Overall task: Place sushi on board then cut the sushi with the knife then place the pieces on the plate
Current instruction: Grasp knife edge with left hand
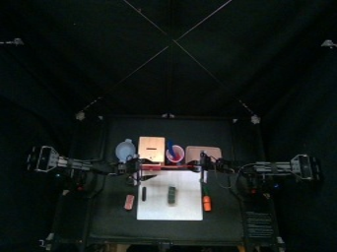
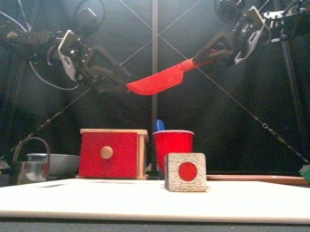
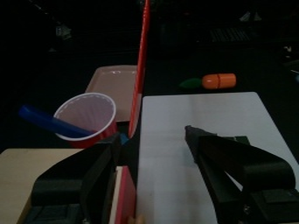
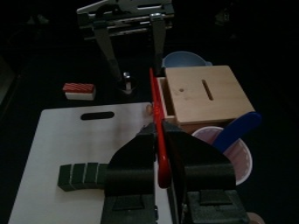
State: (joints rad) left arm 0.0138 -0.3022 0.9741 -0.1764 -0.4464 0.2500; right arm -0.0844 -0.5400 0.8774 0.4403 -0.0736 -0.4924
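One sushi roll (image 2: 184, 172) nearest — right tool (image 4: 163, 150) clamps one red knife (image 2: 164, 77), left tool (image 3: 149, 144) gapes

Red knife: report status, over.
Right gripper shut on red knife, held high. Left gripper open near its blade. Sushi roll on white board, blocks together. Nothing between knife and roll.

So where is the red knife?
In the front view the red knife is up in the air above the box and red cup, held by the right gripper.
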